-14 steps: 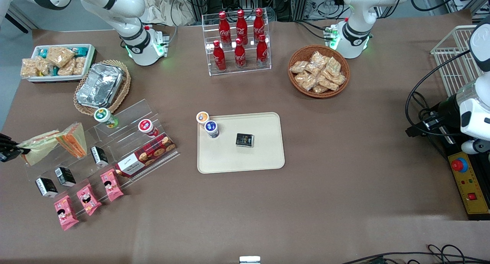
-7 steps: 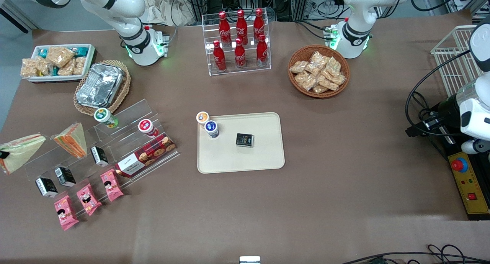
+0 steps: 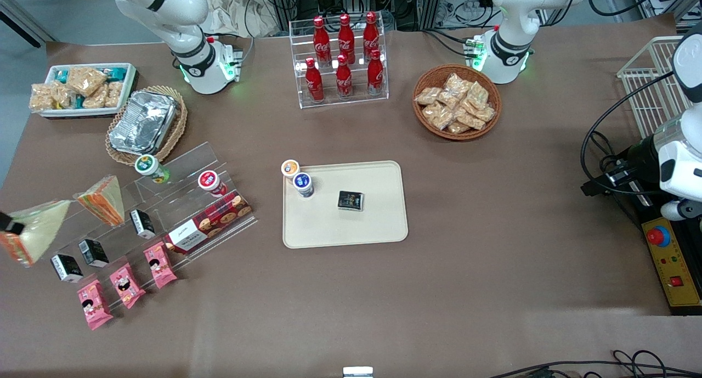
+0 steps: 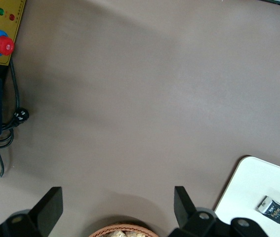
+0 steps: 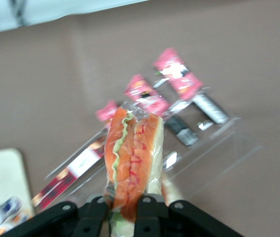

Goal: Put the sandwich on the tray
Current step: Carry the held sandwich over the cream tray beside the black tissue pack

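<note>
The sandwich [image 3: 33, 231], a clear-wrapped pale wedge, hangs in the air at the working arm's end of the table, just off the clear tiered stand [image 3: 181, 164]. My gripper [image 3: 9, 223] is shut on it. In the right wrist view the fingers [image 5: 94, 210] clamp the sandwich [image 5: 132, 153] with its orange, red and green filling edge facing the camera; the gripper [image 5: 122, 205] is above the stand. The beige tray [image 3: 378, 221] lies mid-table, toward the parked arm from the sandwich. A corner of the tray [image 5: 1, 175] shows in the right wrist view.
An orange-filled sandwich [image 3: 103, 198], small black packs, a cookie box [image 3: 208, 223] and pink snack packs [image 3: 124, 284] sit on or by the stand. On the tray are a blue-lidded cup [image 3: 303, 184] and a black pack [image 3: 350, 200]. An orange-lidded cup [image 3: 290, 168] stands at its corner.
The gripper has lifted the sandwich off the stand, away from the orange-filled one, and brought it nearer the front camera, tilting it as it went.
</note>
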